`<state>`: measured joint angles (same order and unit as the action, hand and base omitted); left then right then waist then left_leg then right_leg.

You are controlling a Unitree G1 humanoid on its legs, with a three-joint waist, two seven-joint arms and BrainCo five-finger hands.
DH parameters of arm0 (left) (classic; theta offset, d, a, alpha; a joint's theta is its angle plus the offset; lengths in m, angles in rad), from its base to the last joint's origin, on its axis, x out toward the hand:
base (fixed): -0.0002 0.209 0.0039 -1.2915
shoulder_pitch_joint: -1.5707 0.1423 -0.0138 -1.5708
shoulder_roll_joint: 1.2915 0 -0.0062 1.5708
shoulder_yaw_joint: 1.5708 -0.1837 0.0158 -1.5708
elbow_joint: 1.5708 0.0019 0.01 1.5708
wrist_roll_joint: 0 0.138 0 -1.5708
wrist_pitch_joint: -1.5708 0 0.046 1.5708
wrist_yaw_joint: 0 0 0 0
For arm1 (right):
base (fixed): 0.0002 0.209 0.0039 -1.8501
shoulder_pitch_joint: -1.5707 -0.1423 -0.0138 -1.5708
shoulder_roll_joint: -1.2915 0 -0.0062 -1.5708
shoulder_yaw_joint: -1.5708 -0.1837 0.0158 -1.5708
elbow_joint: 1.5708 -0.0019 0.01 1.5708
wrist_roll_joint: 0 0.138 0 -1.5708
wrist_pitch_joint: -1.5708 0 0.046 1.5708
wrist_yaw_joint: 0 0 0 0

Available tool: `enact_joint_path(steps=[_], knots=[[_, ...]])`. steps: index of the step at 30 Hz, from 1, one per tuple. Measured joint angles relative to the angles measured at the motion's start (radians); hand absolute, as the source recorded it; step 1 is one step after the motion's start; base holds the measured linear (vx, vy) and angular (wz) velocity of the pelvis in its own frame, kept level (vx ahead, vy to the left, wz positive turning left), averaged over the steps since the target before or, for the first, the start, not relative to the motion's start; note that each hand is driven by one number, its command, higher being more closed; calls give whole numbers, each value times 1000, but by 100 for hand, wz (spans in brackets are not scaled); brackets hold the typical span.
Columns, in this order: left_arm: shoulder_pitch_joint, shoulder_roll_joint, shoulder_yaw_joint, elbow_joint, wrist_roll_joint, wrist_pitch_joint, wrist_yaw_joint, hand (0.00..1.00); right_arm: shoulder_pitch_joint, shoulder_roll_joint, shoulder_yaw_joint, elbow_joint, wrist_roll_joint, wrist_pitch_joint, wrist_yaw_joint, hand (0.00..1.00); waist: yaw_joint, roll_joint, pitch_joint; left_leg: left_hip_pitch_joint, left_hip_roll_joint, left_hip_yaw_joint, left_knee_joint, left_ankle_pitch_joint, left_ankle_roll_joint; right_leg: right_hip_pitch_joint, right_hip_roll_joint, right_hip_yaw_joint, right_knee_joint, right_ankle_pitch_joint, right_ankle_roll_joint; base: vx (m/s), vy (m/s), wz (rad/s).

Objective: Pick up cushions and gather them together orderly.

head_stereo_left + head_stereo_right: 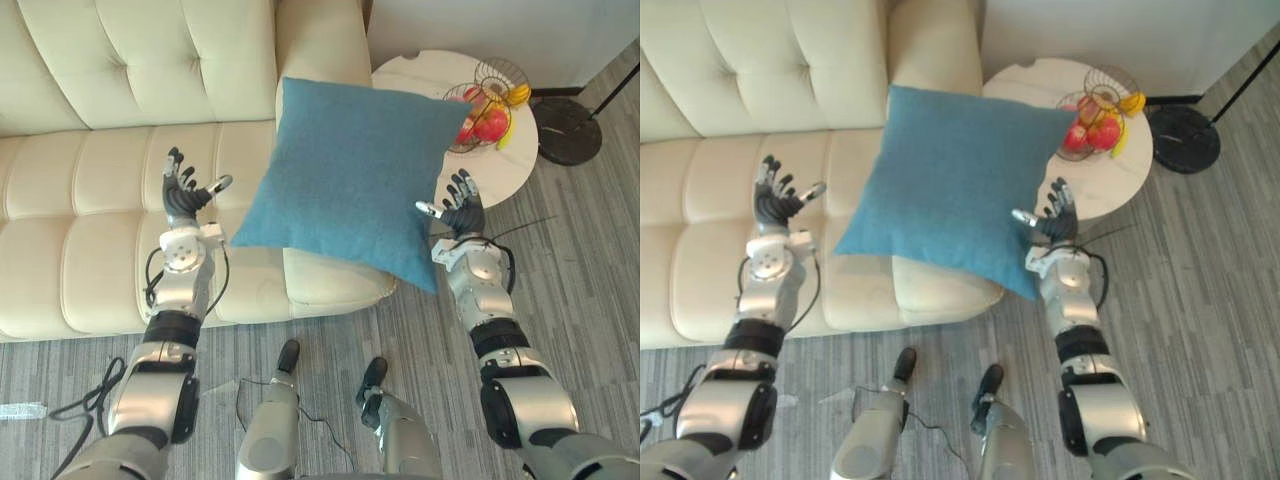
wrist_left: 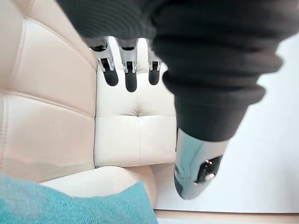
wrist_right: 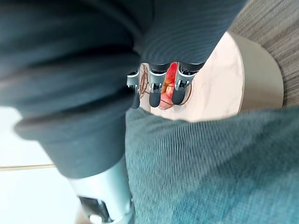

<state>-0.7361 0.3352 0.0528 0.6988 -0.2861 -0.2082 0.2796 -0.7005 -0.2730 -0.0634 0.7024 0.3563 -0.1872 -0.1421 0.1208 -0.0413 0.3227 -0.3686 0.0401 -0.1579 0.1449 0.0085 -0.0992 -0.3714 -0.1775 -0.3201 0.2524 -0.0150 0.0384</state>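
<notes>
The left hand [image 1: 183, 197] is raised over the sofa [image 1: 100, 200] seat, fingers straight and spread, holding nothing. Its thumb points at the blue cushion [image 1: 355, 175] just beside it without touching. The right hand [image 1: 462, 210] is also spread open, its thumb at the cushion's other edge. The cushion stands tilted between the two hands, above the sofa's armrest; I cannot tell whether it rests there. Beyond the right hand, a round white counter [image 1: 420, 72] carries a wire basket of fruit [image 1: 487, 105].
</notes>
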Motion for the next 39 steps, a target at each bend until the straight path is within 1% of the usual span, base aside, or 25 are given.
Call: enact_joint_path(steps=[4,5,8,10,11,13,14,15,17,21,22,28,31,33,34,35,36,38,39], knots=[[-64,-47,-22,52,-13,7,-1,0,-51,23,-1,26,8,1,-17,0,-1,1,8,-42,9,21,-1,18,-8,-48,2,1,3,8,-10,-16,-27,-4],[-94,-67,-49,88,-18,13,-3,0,-77,48,0,35,11,1,-22,0,-6,1,10,-64,13,28,0,23,-13,-70,4,2,3,11,-13,24,-24,-7],[-129,-118,-61,126,-20,20,-3,0,-111,72,0,39,17,1,-32,0,-11,1,12,-87,20,38,2,24,-14,-95,7,3,1,15,-18,23,-24,-10],[-172,-155,-80,164,-20,21,5,0,-150,81,7,46,17,0,-38,0,-14,1,36,-92,27,45,2,24,-15,-100,14,7,-4,18,-23,22,-40,-11],[-187,-166,-84,172,-20,20,9,0,-166,80,8,61,17,-1,-40,0,-15,1,36,-104,31,46,3,24,-15,-110,19,7,-12,24,-26,-13,-37,-8],[-230,-165,-88,182,-18,18,22,0,-206,86,10,64,16,-1,-53,0,-18,1,62,-128,41,51,11,25,-18,-127,28,6,-20,32,-28,-15,-39,-8],[-232,-165,-89,182,-18,18,23,0,-208,88,10,64,16,0,-55,100,-18,0,62,-132,42,53,12,25,-18,-130,29,7,-21,34,-29,-15,-37,-6],[-236,-164,-89,182,-12,18,24,100,-220,101,10,64,16,-1,-59,100,-18,0,62,-145,46,58,15,24,-18,-139,34,7,-31,41,-30,-10,-25,-6],[-236,-164,-89,182,-10,18,24,100,-231,112,12,64,14,-1,-66,100,-17,0,62,-151,48,65,17,25,-18,-139,38,8,-46,52,-29,3,-8,-6],[-236,-155,-88,176,-23,17,28,100,-241,106,19,63,16,-1,-74,100,-17,0,62,-152,47,69,17,25,-18,-139,38,10,-49,55,-29,0,0,0],[-236,-154,-88,165,-55,16,34,100,-241,105,29,56,35,-4,-74,100,-18,0,62,-151,48,69,17,25,-18,-139,38,10,-49,55,-29,0,0,0],[-234,-156,-92,70,-148,16,71,100,-241,111,38,1,103,-2,-75,100,-18,0,62,-137,48,84,16,27,-21,-131,36,16,-44,54,-29,11,2,-3],[-212,-166,-117,-31,-180,15,111,100,-220,122,58,-69,124,-1,-105,100,-19,2,65,-102,47,104,16,27,-21,-106,31,27,-32,47,-26,27,15,-4],[-136,-184,-154,-177,-188,5,140,100,-124,124,68,-211,126,-8,-133,100,-25,2,65,-61,39,114,16,24,-23,-77,16,27,5,13,-20,32,12,14],[-119,-189,-164,-207,-188,3,147,100,-101,125,68,-245,126,-11,-137,100,-25,2,65,-51,39,115,16,22,-25,-69,13,27,15,6,-18,46,5,17],[-63,-202,-185,-289,-186,-4,155,100,-30,130,69,-334,126,-16,-143,100,-25,2,65,-27,37,118,16,17,-29,-51,7,24,34,-12,-19,51,-1,11],[1,-207,-208,-369,-174,-16,159,100,39,147,69,-414,125,-33,-144,100,-25,2,65,5,37,120,15,5,-30,-29,3,23,55,-31,-18,66,-4,10],[73,-227,-209,-459,-149,-22,159,100,110,168,77,-495,122,-52,-144,100,-25,1,63,34,35,122,13,-6,-31,-9,-4,21,77,-53,-16,47,-8,4],[151,-254,-211,-549,-126,-32,159,100,182,188,92,-566,116,-75,-144,100,-29,2,59,62,33,124,12,-16,-31,10,-10,21,96,-73,-15,44,-16,4]])
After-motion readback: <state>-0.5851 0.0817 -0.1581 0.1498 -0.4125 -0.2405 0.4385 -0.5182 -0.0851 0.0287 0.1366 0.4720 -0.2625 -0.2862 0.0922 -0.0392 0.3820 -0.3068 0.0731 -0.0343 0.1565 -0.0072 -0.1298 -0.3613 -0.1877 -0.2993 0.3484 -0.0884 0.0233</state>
